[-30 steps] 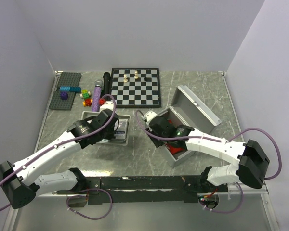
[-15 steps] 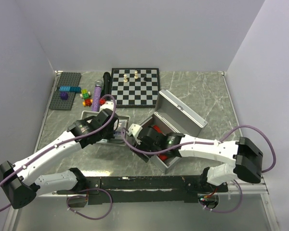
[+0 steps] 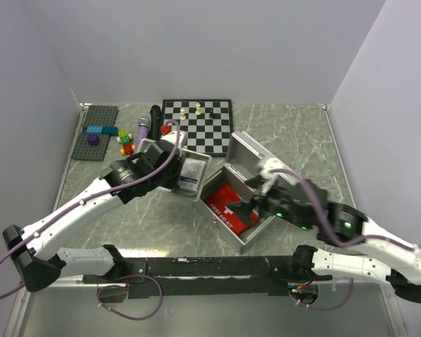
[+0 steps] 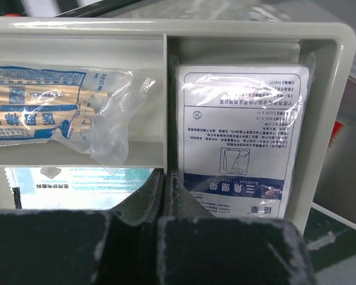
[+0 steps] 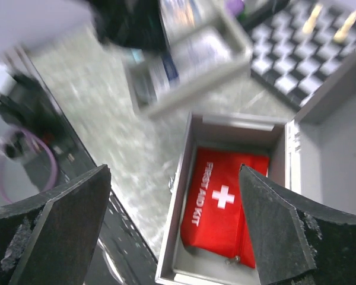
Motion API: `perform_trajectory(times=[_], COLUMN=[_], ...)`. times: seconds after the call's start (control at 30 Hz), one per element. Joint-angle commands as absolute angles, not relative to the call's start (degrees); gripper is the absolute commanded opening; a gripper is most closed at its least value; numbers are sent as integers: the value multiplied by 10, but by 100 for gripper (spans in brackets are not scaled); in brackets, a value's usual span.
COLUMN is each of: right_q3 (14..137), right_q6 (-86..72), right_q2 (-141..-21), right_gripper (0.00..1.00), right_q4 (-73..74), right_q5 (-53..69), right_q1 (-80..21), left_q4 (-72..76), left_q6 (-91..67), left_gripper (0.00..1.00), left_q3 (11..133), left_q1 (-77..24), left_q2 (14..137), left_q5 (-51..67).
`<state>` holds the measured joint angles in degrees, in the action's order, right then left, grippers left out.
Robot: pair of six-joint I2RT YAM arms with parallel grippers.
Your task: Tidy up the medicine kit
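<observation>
1. Left hand (image 3: 167,181) (image 4: 165,184): the fingers are seen pinched narrow on an inner divider wall of the tray (image 3: 198,159) (image 4: 320,35). The tray is carried by this hand alone. It is held off the desk (image 3: 295,133) and tilted.
2. Tray contents: flat packets (image 4: 243,142) are noted in the compartments. In the wrist view one lies to each side of the gripped divider.
3. Key relation: the kit (image 3: 256,156) (image 5: 237,120) lies to the right of the left hand and sits open on the desk, lid thrown back on the far side. The tray's right end is just beside the kit's left corner and does not appear to touch it. The left arm is judged nearer to the job, since the tray is already in its grip.
4. Long axes: in the top view the kit runs from far-left to near-right. The tray is set at a different angle. A turn of the tray is judged necessary before it can be lowered squarely into the opening.
5. Pouch (image 3: 230,209) (image 5: 222,205): the red pouch is seen flat on the kit floor, lengthwise along the kit. The tray is judged to go in above it.
6. Right hand (image 3: 256,200) (image 5: 175,196): the fingers are spread wide, with nothing held or touched. The hand hangs over the kit's near-right part, the pouch in plain view beneath it. It is judged to stand in the tray's path.
</observation>
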<state>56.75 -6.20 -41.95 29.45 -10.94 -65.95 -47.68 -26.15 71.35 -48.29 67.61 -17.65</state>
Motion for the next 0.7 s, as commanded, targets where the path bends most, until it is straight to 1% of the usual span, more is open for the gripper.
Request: perform_trajectory(times=[0.0, 0.13, 0.37, 0.57, 0.67], right_q3=[559, 559, 543, 548, 548], right_q6=[-75, -86, -98, -99, -91], right_q2=[-362, -353, -340, -345, -342], right_gripper=[96, 96, 96, 96, 96], right_q4=[301, 313, 305, 308, 308], right_q5=[-142, -188, -210, -200, -160], right_q1=[-657, -657, -657, -657, -657], left_q4=[-441, -439, -437, -444, -428], left_q6=[-242, -236, -229, -201, -190], left_gripper=[1, 1, 1, 1, 1], left_q3=[770, 804, 841, 881, 877], left_q1=[-538, -566, -620, -660, -662], left_q2=[722, 768, 826, 899, 918], left_q5=[-153, -137, -142, -173, -168])
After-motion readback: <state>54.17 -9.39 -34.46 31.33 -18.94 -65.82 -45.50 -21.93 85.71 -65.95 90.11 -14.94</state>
